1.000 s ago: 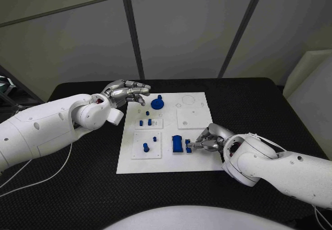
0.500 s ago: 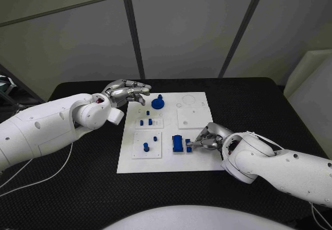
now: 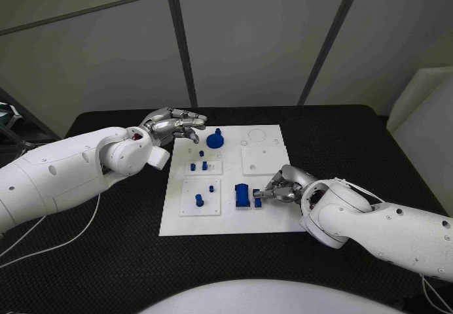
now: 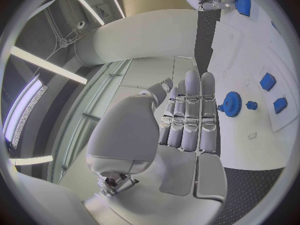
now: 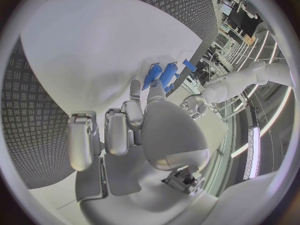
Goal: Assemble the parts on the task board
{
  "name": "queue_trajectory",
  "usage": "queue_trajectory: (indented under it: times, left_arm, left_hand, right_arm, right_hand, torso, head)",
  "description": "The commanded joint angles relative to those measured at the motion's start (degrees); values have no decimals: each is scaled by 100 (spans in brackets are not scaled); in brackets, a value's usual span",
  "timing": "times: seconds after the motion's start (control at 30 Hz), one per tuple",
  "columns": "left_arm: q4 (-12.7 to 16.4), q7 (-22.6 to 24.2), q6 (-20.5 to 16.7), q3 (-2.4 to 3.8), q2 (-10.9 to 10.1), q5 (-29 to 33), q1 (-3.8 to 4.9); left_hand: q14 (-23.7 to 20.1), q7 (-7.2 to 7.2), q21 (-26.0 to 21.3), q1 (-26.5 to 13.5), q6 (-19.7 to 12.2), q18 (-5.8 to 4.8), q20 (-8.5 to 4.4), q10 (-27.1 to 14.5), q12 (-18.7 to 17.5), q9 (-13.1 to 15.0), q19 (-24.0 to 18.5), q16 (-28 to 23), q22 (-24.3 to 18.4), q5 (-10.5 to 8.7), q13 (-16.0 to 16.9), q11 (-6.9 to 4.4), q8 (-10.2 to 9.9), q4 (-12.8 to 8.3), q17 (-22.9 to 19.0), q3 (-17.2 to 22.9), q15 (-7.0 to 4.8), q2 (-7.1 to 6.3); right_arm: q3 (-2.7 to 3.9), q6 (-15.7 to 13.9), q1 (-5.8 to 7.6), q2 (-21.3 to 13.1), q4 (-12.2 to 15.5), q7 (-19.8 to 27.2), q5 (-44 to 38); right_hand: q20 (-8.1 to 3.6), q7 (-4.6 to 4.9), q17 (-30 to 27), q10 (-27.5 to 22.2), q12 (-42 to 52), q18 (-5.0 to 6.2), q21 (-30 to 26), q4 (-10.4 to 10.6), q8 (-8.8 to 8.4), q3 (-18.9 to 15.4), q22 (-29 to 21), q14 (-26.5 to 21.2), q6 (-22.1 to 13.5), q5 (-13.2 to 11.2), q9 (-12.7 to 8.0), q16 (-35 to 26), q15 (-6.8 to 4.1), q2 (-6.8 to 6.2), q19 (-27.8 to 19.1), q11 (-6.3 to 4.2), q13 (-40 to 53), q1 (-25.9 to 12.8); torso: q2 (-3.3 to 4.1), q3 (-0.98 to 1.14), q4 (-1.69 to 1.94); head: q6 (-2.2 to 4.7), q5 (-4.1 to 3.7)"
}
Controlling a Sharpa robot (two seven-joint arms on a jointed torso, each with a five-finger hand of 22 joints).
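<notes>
Small blue block (image 3: 256,199) on the task board (image 3: 267,220), beside the taller block (image 3: 243,195): rigid, light, likely slick. Right robot hand (image 3: 279,188) hovering over it. Left robot hand (image 3: 173,125) curled, holding nothing.

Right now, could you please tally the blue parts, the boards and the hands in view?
Blue gear: 1
Other blue parts: 7, as far as the head view tells
White task board: 1
Silver hands: 2, left hand and right hand
Total: 11
</notes>
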Motion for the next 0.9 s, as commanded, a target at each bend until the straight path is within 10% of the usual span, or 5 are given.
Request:
queue_trajectory:
  times: [0.03,0.5,0.9]
  left_arm:
    - [0,16,43,4,6,27,9]
    - [-7,16,47,4,-3,27,7]
    - [11,16,42,4,-24,27,7]
  left_hand:
    - [10,-2,-29,25,-46,62,15,-49,-1,6,42,-33,-8,26,10,-5,-29,-42,2,5,26,33]
    - [9,-1,-29,34,-46,62,14,-49,0,9,43,-37,-6,32,10,-5,-29,-50,3,9,26,38]
    - [9,-1,-29,34,-46,62,14,-49,0,9,43,-37,-6,32,10,-5,-29,-50,3,9,26,38]
  right_arm:
    - [1,-126,4,-39,54,177,-122]
    - [-2,-221,3,-282,357,685,42]
    - [-4,267,2,-450,424,561,62]
  right_hand:
    - [-41,-12,10,11,21,-86,19,-18,39,-41,1510,275,32,-41,22,-2,-31,-3,583,-46,-1,32]
    - [-42,6,28,13,18,-86,19,63,28,-152,1510,278,27,-61,75,4,-25,-85,583,-33,4,-143]
    - [-46,-13,27,13,12,-86,19,-10,28,-129,1510,277,33,-56,114,3,-33,-110,583,-47,3,-30]
  torso:
    - [-4,-1,-2]
    - [-8,-6,-4]
    - [-3,-11,6]
  head:
    - [0,-2]
    - [25,-11]
    - [20,-21]
